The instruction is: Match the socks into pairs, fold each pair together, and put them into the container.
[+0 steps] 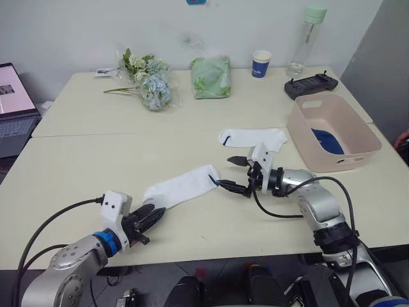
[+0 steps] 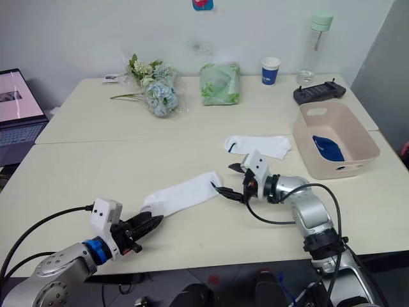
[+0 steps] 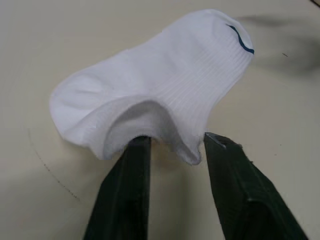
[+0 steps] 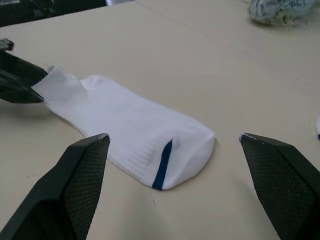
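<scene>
Left gripper (image 1: 148, 219): jaws narrow, one finger (image 3: 125, 195) under the raised cuff of the near sock (image 1: 182, 186), the other finger just beside the cuff edge; whether the cuff is really pinched I cannot tell
Right gripper (image 1: 234, 173): jaws wide, holding nothing; it sits just beside the toe end of the near sock, one tip close to the toe, if touching I cannot tell
Near sock: white, lying flat on the table (image 1: 89, 166) between the two grippers; a dark blue stripe near the toe
Far sock (image 1: 254, 137): white, flat on the table, between the right gripper and the tub (image 1: 332, 131), apart from the near sock
Tub: pale pink, on the right side of the table; a dark blue piece of fabric (image 1: 327, 141) lies inside
Writing: the cup (image 1: 261, 63) at the far edge has a mark, too small to read
</scene>
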`<action>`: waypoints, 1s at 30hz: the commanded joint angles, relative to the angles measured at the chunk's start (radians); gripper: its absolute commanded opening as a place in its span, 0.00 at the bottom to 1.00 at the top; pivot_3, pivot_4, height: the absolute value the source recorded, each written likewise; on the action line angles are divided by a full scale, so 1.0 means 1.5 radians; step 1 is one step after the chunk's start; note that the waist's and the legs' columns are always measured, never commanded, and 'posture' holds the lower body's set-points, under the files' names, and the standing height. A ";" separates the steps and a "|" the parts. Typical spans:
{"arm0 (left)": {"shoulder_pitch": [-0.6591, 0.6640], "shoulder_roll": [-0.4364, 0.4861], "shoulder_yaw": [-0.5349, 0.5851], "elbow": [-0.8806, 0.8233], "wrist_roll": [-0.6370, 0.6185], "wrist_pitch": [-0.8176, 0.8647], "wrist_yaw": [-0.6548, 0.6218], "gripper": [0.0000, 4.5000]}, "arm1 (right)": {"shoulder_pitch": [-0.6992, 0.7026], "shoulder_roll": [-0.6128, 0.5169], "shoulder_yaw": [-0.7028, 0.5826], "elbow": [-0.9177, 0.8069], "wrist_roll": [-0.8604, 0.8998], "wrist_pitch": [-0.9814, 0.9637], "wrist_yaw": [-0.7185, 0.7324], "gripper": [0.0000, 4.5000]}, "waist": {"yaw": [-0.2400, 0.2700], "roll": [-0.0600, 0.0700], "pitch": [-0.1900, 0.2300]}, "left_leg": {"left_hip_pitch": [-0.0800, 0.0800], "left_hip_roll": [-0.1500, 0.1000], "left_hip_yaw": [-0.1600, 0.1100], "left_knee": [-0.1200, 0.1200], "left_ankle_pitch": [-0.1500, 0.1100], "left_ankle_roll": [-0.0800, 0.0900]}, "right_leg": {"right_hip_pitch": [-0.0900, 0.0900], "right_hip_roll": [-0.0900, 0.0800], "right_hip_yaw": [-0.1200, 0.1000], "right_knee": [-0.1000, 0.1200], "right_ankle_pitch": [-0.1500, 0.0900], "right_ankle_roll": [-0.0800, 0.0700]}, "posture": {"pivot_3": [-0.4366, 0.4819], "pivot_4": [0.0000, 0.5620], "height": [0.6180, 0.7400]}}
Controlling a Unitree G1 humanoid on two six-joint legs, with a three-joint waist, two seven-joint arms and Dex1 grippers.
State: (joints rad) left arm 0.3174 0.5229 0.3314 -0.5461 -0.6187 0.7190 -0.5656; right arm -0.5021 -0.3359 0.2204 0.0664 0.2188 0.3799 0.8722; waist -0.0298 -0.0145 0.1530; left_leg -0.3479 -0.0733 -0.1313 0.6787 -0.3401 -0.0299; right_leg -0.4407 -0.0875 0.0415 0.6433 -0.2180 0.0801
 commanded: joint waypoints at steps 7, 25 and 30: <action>0.097 0.080 0.171 -0.073 -0.143 0.048 -0.059 0.98 | -0.017 0.036 0.023 0.009 -0.031 0.019 -0.047 1.00 | 0.004 0.000 0.000 | 0.000 0.001 0.000 -0.001 0.000 0.000 | 0.000 0.001 -0.001 0.000 0.000 -0.001 | 0.48 0.27 1.00; -0.363 0.198 -0.226 0.450 0.186 -0.174 -0.247 0.99 | 0.008 0.062 0.071 0.003 -0.081 0.092 -0.102 0.55 | -0.014 0.000 0.000 | 0.000 -0.001 0.000 -0.001 0.000 -0.001 | -0.001 0.002 -0.001 0.000 0.000 -0.001 | 0.48 0.27 1.00; -0.356 0.208 -0.210 0.451 0.193 -0.179 -0.275 0.80 | 0.007 0.077 0.066 0.009 -0.076 0.095 -0.111 0.15 | -0.015 0.000 0.000 | 0.001 -0.001 0.000 -0.001 0.000 -0.001 | -0.001 0.001 -0.001 0.001 0.000 -0.001 | 0.48 0.27 1.00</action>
State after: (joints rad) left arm -0.2386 0.8192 0.0258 0.1292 -0.3322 0.4393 -0.9445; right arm -0.4903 -0.2309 0.3167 0.0939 0.0979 0.5177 0.7093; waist -0.0522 -0.0148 0.1524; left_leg -0.3471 -0.0749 -0.1319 0.6768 -0.3407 -0.0312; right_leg -0.4420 -0.0856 0.0400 0.6441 -0.2187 0.0787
